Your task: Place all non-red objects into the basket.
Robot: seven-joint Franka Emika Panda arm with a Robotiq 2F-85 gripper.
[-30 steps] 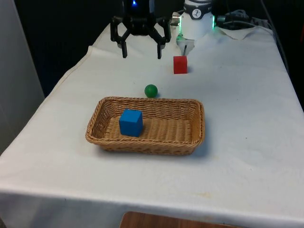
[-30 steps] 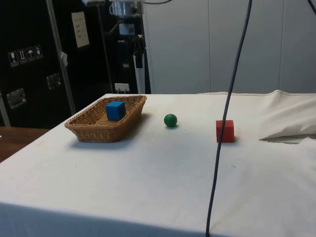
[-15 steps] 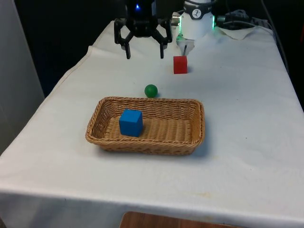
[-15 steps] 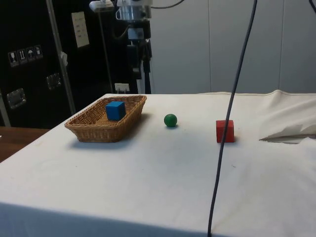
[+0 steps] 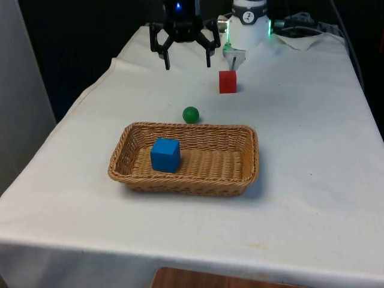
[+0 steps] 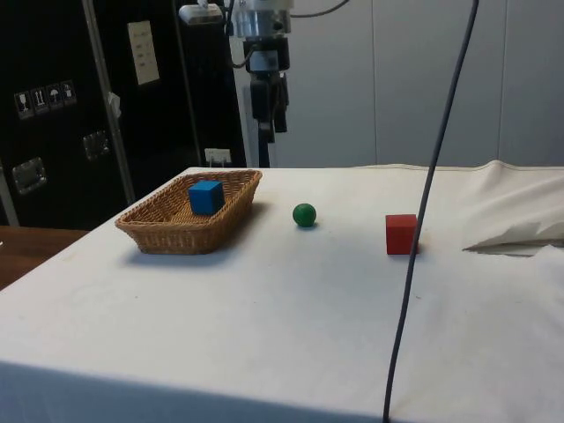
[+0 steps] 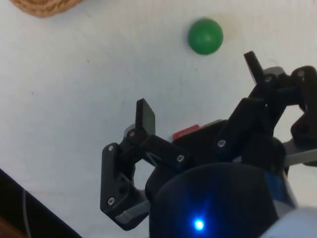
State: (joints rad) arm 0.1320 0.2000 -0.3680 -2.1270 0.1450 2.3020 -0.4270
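Note:
A wicker basket (image 5: 246,159) (image 6: 150,227) stands mid-table with a blue cube (image 5: 165,155) (image 6: 205,196) inside it. A green ball (image 5: 191,114) (image 6: 304,214) (image 7: 205,35) rests on the cloth just beyond the basket's far rim. Farther back sits a red cube (image 5: 227,81) (image 6: 401,233). My gripper (image 5: 187,62) (image 6: 267,123) (image 7: 198,84) hangs open and empty high above the cloth, roughly over the ball and toward the front view's left of the red cube. A corner of the basket (image 7: 47,6) appears in the wrist view.
The robot's white base (image 5: 247,27) stands at the table's far end, with rumpled cloth (image 6: 515,220) near it. A dark cable (image 6: 423,211) hangs close to the side camera. The table's left edge (image 5: 78,105) drops off well away from the gripper.
The gripper has moved away from the basket toward the far end and the front view's right, staying open. The ball and both cubes have not moved.

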